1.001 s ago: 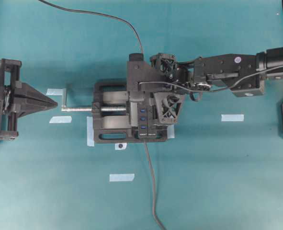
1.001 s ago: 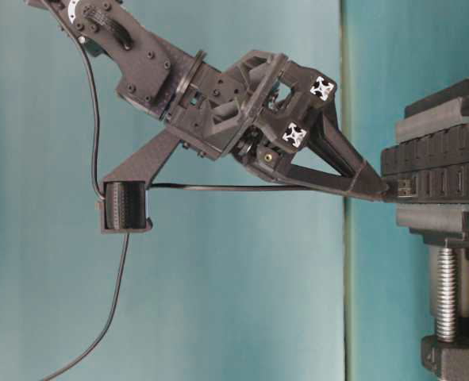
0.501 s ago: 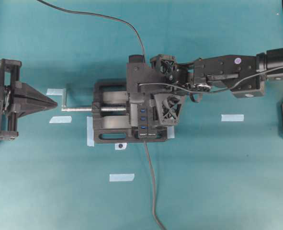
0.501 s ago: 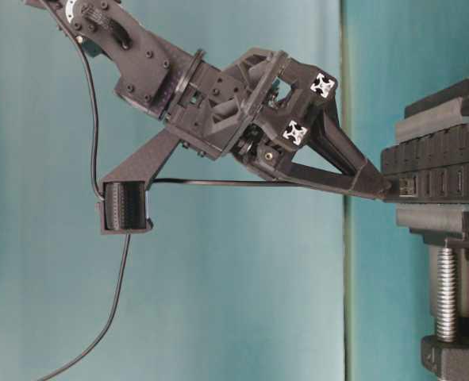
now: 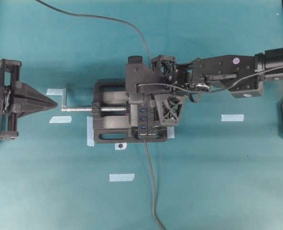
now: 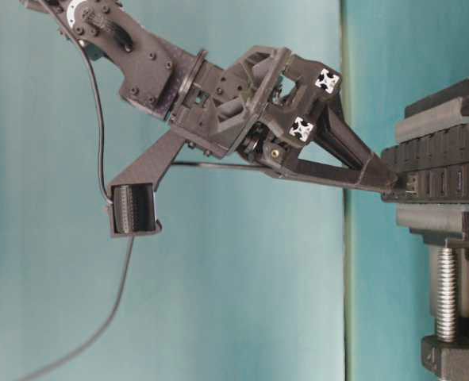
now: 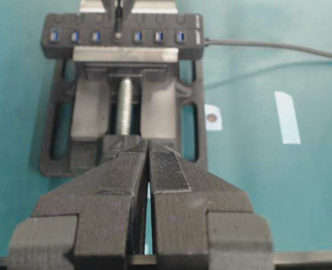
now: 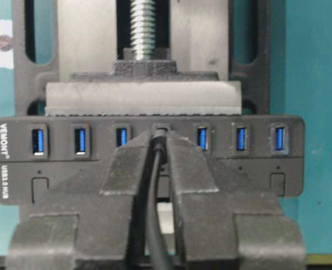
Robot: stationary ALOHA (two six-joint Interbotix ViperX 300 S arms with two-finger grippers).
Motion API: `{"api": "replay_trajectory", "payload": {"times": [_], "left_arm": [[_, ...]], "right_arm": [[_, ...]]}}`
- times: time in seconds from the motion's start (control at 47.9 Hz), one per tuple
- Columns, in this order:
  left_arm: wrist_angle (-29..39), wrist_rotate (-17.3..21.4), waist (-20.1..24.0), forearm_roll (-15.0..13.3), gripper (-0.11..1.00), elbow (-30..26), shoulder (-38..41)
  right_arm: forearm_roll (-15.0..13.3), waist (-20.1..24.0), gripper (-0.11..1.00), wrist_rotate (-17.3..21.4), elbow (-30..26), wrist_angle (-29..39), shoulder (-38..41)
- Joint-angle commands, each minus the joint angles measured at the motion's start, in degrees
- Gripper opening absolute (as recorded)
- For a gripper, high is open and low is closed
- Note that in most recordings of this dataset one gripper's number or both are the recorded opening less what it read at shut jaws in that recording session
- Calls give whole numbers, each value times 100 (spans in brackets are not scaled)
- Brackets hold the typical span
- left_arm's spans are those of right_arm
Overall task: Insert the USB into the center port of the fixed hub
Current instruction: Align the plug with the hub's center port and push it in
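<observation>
Item: right claw. Clenched on the USB, whose plug nose shows between the fingertips while its thin cable runs back through the gap between the fingers. In the table-level view the claw points at the hub face on a slight downward slant.

Item: the USB. Sits at the mouth of the center port, fourth of seven; three blue slots show on either side of it. Whether the plug is partly seated or merely touching the rim cannot be told from any view.

Item: fixed hub. Clamped in the black vise on the bench, ports facing the right arm.

Item: left claw. Clenched on nothing, parked well apart from the vise, pointing toward its screw.

Risks, as judged:
- Slanted approach: the plug may bind on the port's edge instead of sliding in.
- Pushing against a bind may make the plug slip or pivot between the fingers, since the hold is on a small body.
- Sideways drift would put the plug against the housing or toward a neighbouring slot.
- Letting go before full seating would let the cable's pull drag the plug out.
- Wrong plug orientation cannot be ruled out; it is hidden.
</observation>
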Motion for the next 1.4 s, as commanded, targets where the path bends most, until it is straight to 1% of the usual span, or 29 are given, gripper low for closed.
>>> {"api": "replay_trajectory", "payload": {"times": [0.0,0.981,1.377], "left_arm": [[-53,-9,9,9,0,-62,18],[-62,-35,9,9,0,-53,9],[-62,-26,9,9,0,-26,9]], "right_arm": [[18,26,9,18,-158,-26,-79],[18,26,9,9,-132,0,132],[18,26,9,9,-105,132,132]]}}
